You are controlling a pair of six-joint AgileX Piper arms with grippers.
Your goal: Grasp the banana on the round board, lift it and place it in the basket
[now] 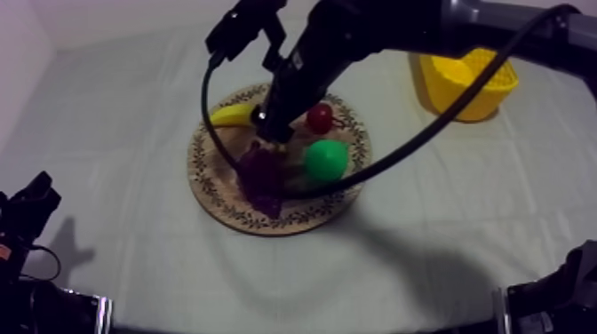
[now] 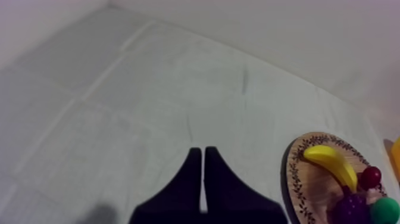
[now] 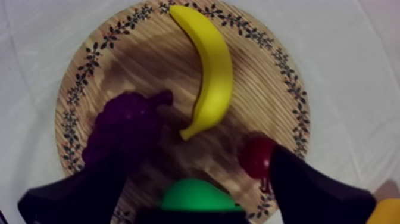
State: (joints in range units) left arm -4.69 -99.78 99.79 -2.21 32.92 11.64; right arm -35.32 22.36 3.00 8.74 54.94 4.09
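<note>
My left claw [image 2: 203, 179] rests well to the left of the wooden board [image 1: 206, 182]. Its two fingers are pressed together into a narrow wedge with nothing between them.

On the board, the banana [image 1: 233, 114] lies at the far-left rim, running inward from the patterned edge, with one tip pointing toward the board's middle. The bunch of grapes [image 1: 262, 178] sits toward the board's near edge, close to that inner tip. The small red fruit [image 1: 319, 117] and the round green one [image 1: 326, 160] take up the board's right half.

My right claw [image 3: 196, 164] hangs over the board's centre. Its fingers are spread wide and hold nothing, and the banana lies ahead of the gap. The yellow basket [image 1: 466, 84] stands on the surface well to the right of the board.

The banana is a toy, so I judge it light and stiff, with a smooth skin that may slip under the fingers. The best hold looks like the thick middle, with the fingers closing across its narrow width. The tapered ends would likely squirt free, and the inner tip is crowded by the grapes.
</note>
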